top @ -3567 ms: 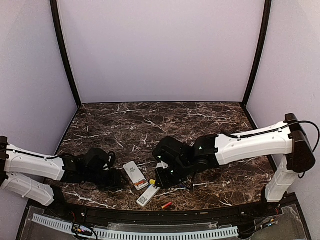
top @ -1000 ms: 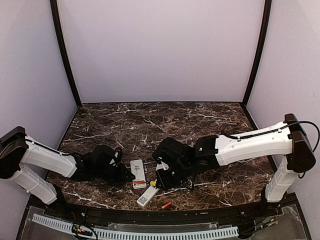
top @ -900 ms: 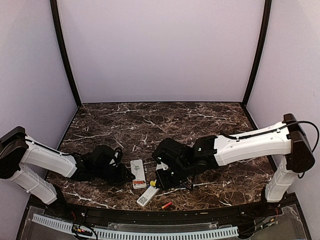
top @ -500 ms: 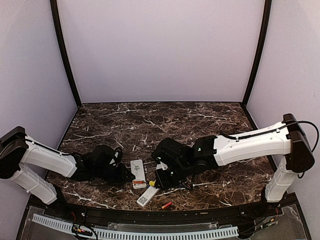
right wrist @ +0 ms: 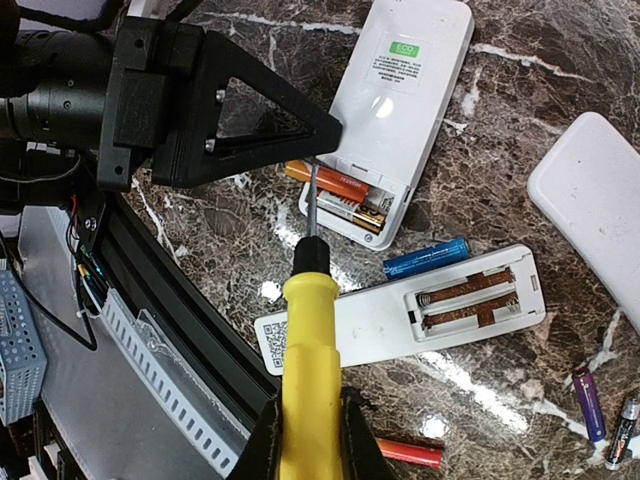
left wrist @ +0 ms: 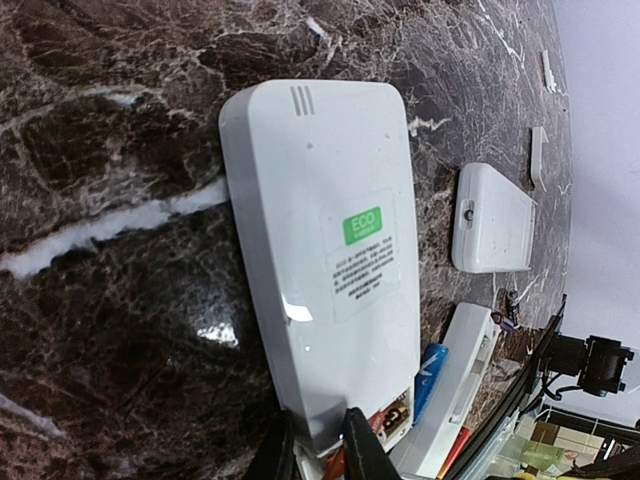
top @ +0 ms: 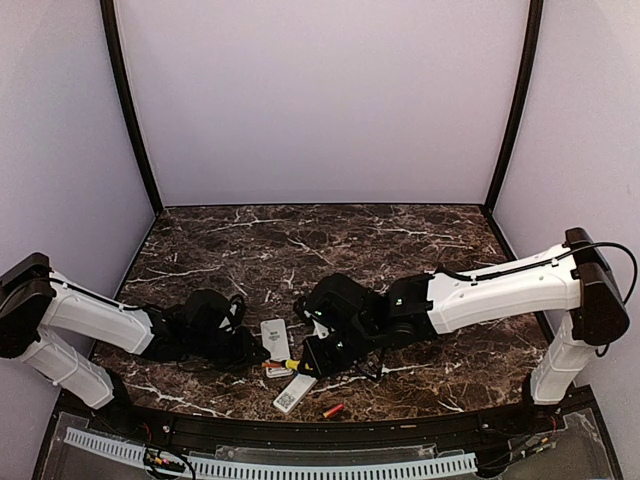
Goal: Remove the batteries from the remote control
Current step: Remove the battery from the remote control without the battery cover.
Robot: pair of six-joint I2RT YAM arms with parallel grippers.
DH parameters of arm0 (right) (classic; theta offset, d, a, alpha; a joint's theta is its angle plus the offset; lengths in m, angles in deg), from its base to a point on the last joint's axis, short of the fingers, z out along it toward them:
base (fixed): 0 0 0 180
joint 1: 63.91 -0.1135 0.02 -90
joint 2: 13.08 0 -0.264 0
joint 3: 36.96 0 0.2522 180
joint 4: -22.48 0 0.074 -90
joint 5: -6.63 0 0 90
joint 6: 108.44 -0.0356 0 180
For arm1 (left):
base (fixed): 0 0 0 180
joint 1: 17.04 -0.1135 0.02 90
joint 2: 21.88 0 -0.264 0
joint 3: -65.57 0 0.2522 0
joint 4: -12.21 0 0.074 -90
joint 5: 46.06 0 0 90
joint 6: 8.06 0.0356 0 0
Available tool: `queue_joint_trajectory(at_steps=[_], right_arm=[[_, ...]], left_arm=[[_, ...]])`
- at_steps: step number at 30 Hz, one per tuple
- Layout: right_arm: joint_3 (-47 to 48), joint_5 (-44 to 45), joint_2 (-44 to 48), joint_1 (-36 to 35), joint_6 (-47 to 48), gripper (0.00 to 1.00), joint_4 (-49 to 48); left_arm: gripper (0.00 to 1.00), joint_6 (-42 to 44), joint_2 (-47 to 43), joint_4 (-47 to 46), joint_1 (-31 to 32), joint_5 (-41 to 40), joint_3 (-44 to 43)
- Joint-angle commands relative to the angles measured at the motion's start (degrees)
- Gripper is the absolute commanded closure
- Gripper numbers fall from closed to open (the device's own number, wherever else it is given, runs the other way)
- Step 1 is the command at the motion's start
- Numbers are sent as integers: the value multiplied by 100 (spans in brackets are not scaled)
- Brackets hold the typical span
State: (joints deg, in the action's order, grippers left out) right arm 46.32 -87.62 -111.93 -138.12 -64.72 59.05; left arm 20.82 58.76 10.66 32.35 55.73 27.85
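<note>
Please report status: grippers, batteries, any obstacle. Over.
Left gripper shut on remote end. Right gripper shut on screwdriver, tip at open compartment. Two orange batteries not yet out. Loose blue battery beside, not in the way.

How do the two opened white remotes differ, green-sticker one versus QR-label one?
The white remote with the green sticker holds orange batteries; the white remote with the QR label has an empty bay. The tip of the yellow-handled screwdriver is at the first, not the second. Both lie back-up, covers off.
</note>
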Motion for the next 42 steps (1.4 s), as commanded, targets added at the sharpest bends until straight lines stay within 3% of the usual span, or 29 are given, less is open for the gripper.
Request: queue_joint_trajectory(at_steps=[1,6,19,42], right_arm=[[-35,212,114,-8,-38,100,114],[44,566,71,-13,-146,100,565],[111,450,-51,-16,-175,100,645],[161,-263,-177,93,229,100,-299]], left_arm=[[84,85,-63,466,27,10,25],[84,79,-132,504,27,-10,57],[84,91,-163,548,26,-10,45],[84,134,-88,529,27,33,-20]])
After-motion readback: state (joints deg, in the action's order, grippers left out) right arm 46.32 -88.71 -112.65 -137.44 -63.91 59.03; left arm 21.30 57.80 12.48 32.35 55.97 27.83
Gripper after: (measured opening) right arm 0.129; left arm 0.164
